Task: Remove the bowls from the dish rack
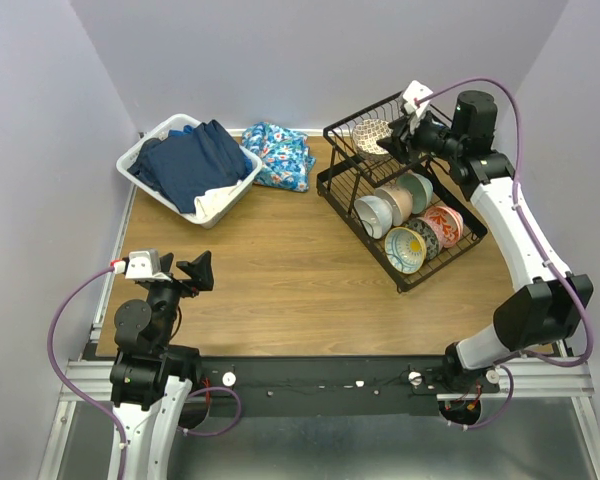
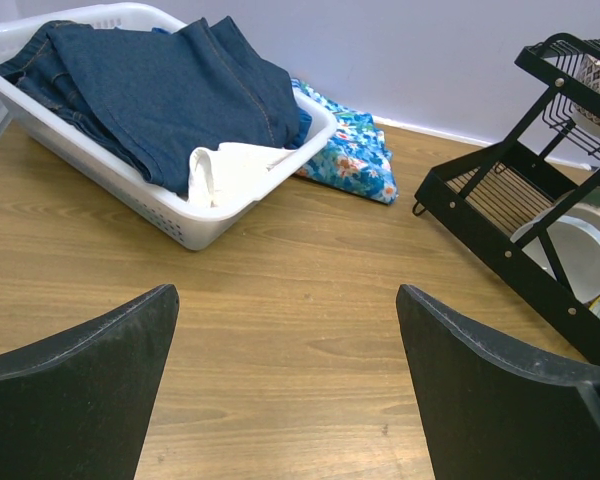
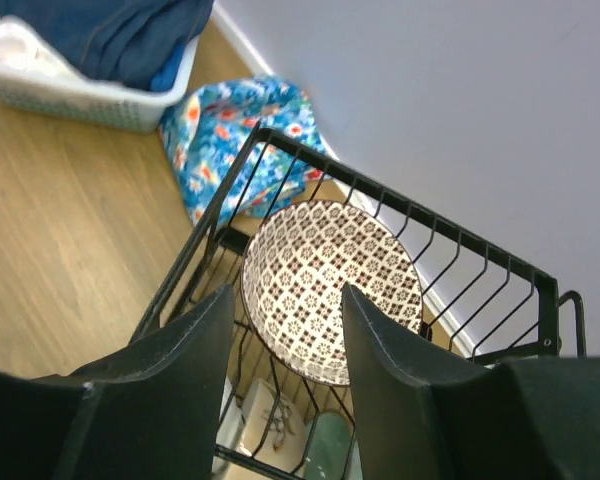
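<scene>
The black wire dish rack (image 1: 340,188) stands at the right of the table. Its upper tier holds a beige patterned bowl (image 1: 370,136) (image 3: 330,270), leaning on edge. My right gripper (image 1: 396,137) (image 3: 288,292) is at that bowl with its jaws apart: one finger outside the lower rim, the other in front of the bowl's inside. It is open and not closed on the rim. The lower tier holds several bowls on edge, among them white (image 1: 373,215) (image 2: 575,255), mint green (image 1: 417,189), yellow with a teal rim (image 1: 405,249) and red-orange (image 1: 443,222). My left gripper (image 1: 196,272) (image 2: 287,290) hangs wide open over bare wood at the near left.
A white laundry basket (image 1: 140,150) (image 2: 180,215) with dark jeans sits at the back left. A blue floral cloth (image 1: 278,153) (image 2: 352,150) (image 3: 230,130) lies between the basket and the rack. The wall runs just behind the rack.
</scene>
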Controlling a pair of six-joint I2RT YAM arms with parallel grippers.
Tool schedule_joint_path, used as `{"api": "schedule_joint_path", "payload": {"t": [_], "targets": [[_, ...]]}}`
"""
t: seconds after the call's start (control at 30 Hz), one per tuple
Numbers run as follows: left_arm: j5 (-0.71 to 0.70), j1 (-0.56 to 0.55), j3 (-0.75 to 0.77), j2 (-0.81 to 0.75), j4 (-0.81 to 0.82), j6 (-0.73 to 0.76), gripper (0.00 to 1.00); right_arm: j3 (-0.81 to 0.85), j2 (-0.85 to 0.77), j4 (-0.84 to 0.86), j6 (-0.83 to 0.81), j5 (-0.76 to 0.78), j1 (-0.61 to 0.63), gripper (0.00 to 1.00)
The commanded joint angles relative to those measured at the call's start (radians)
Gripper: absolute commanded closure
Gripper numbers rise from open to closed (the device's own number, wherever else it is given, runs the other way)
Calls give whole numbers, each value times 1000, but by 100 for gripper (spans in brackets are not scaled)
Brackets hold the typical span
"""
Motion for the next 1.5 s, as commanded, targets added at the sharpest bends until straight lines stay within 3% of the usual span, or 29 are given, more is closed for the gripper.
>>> {"api": "schedule_joint_path", "payload": {"t": [0.0,0.17,0.37,0.53,0.97,1.2,1.47], "targets": [[20,-2,-5,0,19,8,1,-45,-40,224,389,139,12,44],[23,0,-5,10,19,10,1,2,-11,161,499,177,24,41],[23,-2,-3,16,18,10,1,31,3,115,634,392,36,41],[23,0,-5,23,18,10,1,100,44,50,656,522,38,41],[23,0,0,28,13,10,1,404,308,-216,534,576,38,46],[23,0,0,25,10,11,1,522,399,-342,460,524,36,49],[23,0,0,26,12,11,1,550,454,-412,402,487,36,48]]}}
